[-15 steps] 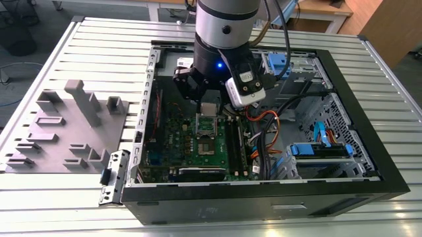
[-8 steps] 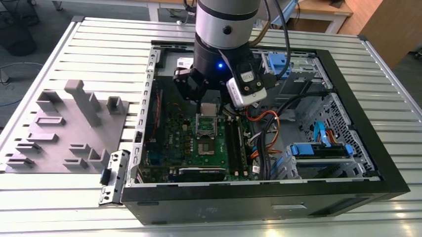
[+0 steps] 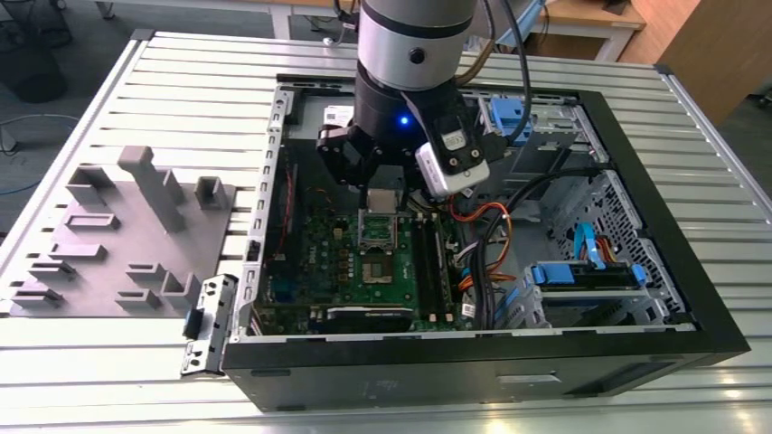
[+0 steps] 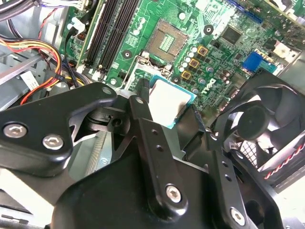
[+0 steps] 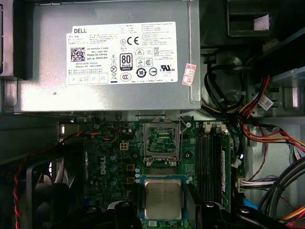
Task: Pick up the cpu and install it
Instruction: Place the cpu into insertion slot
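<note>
The cpu [image 5: 163, 198], a small silvery square chip with a thin pale rim, hangs over the green motherboard [image 5: 109, 152] inside the open computer case [image 3: 483, 362]. My gripper [image 5: 164, 212] is shut on it, one black finger on each side. In the second wrist view the cpu [image 4: 169, 102] sits between the fingers [image 4: 143, 98], a short way from the open socket [image 4: 167, 40]. The socket [image 5: 162, 138] shows its bare contact field, and its metal frame is up. In the exterior view the cpu [image 3: 381, 201] is just under the gripper [image 3: 383, 192], above the socket [image 3: 381, 237].
A grey moulded tray [image 3: 108, 235] with upright blocks lies at the exterior view's left. Around the socket stand the power supply [image 5: 109, 57], the memory slots [image 5: 209, 157], a black fan [image 4: 259, 124] and bundles of coloured cables [image 3: 483, 226].
</note>
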Controlling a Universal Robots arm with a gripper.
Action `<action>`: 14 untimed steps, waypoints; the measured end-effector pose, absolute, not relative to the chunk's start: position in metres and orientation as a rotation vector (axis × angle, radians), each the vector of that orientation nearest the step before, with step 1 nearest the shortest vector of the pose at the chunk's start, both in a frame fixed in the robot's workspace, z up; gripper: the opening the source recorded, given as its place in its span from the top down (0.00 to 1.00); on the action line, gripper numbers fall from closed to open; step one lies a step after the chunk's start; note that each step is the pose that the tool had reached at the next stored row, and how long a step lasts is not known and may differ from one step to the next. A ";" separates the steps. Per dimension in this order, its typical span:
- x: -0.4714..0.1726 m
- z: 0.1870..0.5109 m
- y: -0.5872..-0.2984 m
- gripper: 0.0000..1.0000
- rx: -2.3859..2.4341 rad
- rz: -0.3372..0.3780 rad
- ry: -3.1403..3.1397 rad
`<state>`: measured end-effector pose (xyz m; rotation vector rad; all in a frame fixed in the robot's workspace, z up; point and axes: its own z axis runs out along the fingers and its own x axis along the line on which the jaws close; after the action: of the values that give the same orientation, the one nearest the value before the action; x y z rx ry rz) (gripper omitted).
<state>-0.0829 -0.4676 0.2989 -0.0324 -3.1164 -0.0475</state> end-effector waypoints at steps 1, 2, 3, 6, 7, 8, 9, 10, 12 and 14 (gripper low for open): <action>-0.083 0.299 -0.468 0.53 -0.032 -0.047 -3.116; -0.083 0.299 -0.468 0.53 -0.032 -0.047 -3.116; -0.083 0.299 -0.468 0.53 -0.032 -0.047 -3.116; -0.083 0.299 -0.469 0.53 -0.032 -0.047 -3.116; -0.083 0.299 -0.469 0.53 -0.032 -0.047 -3.116; -0.083 0.299 -0.469 0.53 -0.031 -0.047 -3.116; -0.083 0.299 -0.469 0.53 -0.030 -0.047 -3.116; -0.083 0.299 -0.469 0.53 -0.030 -0.047 -3.116; -0.083 0.299 -0.469 0.53 -0.030 -0.047 -3.116; -0.083 0.299 -0.469 0.53 -0.030 -0.047 -3.116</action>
<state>-0.0834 -0.4693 0.2987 -0.0304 -3.1163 -0.0470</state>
